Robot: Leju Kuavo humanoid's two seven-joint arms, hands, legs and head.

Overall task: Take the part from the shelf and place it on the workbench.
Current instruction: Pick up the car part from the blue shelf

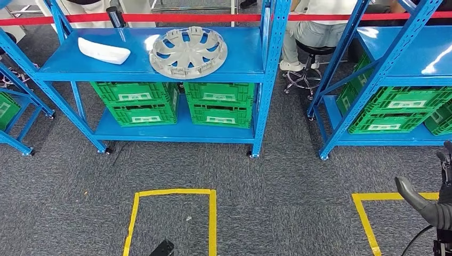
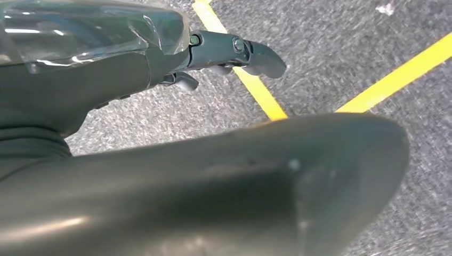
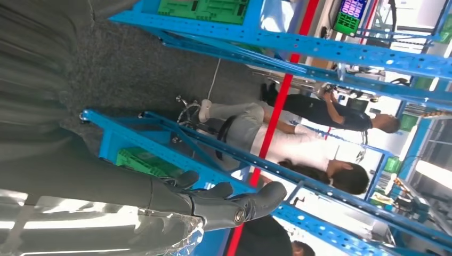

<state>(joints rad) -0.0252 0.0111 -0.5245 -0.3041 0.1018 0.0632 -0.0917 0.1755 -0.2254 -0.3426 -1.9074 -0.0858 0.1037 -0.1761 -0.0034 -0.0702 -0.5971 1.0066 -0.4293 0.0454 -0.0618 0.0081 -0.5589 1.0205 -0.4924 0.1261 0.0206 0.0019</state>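
On the blue shelf's (image 1: 240, 66) top board lie two parts: a white curved plastic piece (image 1: 104, 51) at the left and a grey wheel cover (image 1: 187, 52) in the middle. My right hand (image 1: 434, 205) hangs low at the right edge of the head view, far from the shelf, with fingers apart and nothing in it. The right wrist view shows the same hand (image 3: 224, 205) holding nothing, its fingers stretched out. My left hand (image 2: 224, 53) hangs over grey carpet and yellow floor tape (image 2: 256, 90), fingers extended and holding nothing.
Green crates (image 1: 218, 104) fill the shelf's lower board. A second blue shelf (image 1: 394, 48) with green crates stands to the right. Behind them a person sits on a stool (image 1: 312, 50) past a red barrier tape (image 1: 186, 17). Yellow tape squares (image 1: 212, 213) mark the carpet.
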